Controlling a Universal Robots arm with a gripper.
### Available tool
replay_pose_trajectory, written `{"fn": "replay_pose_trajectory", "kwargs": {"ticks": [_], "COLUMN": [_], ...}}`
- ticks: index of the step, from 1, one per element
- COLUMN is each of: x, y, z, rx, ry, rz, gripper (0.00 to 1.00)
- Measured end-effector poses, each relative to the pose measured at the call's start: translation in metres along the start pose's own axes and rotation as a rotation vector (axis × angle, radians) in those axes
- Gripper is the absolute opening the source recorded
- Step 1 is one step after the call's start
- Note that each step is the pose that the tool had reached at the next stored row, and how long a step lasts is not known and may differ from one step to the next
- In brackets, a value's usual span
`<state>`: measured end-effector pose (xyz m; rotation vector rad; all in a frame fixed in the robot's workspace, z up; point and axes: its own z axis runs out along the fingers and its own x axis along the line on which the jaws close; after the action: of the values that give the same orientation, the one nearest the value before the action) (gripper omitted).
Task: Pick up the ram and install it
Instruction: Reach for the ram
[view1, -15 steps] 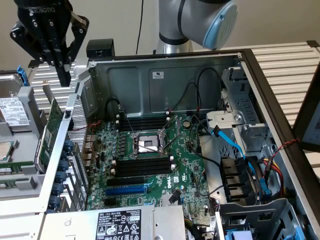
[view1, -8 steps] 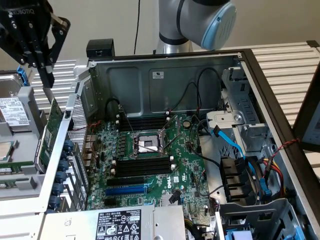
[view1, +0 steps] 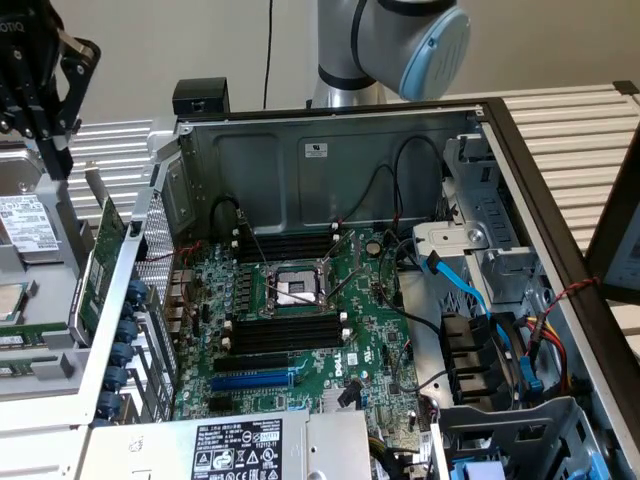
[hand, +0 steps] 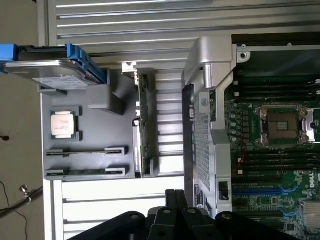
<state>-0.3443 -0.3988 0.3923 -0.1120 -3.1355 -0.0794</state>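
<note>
Ram (hand: 86, 151) lay on edge in a gray tray (hand: 100, 130), one of two thin sticks side by side, near a processor chip (hand: 64, 123). The fingers (hand: 170, 201) hung high over the tray, outside the computer case (hand: 210, 65), pressed together and holding nothing. An upright green card (hand: 145, 125) and the case wall stood between tray and motherboard (hand: 270, 165). In the exterior view, black memory slots (view1: 285, 330) flanked the socket (view1: 290, 290) with open room above, while cables (view1: 470, 290) crowded the exterior view's right.
</note>
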Motion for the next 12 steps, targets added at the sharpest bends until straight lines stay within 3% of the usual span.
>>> {"fn": "replay_pose_trajectory", "kwargs": {"ticks": [2, 3, 12], "x": [0.005, 0.007, 0.04], "y": [-0.0003, -0.0005, -0.0005], "z": [0.0001, 0.0002, 0.0062], "rx": [-0.0006, -0.0008, -0.0007], "ry": [0.0162, 0.0205, 0.0217], "rz": [0.001, 0.001, 0.001], "gripper": [0.11, 0.11, 0.11]}}
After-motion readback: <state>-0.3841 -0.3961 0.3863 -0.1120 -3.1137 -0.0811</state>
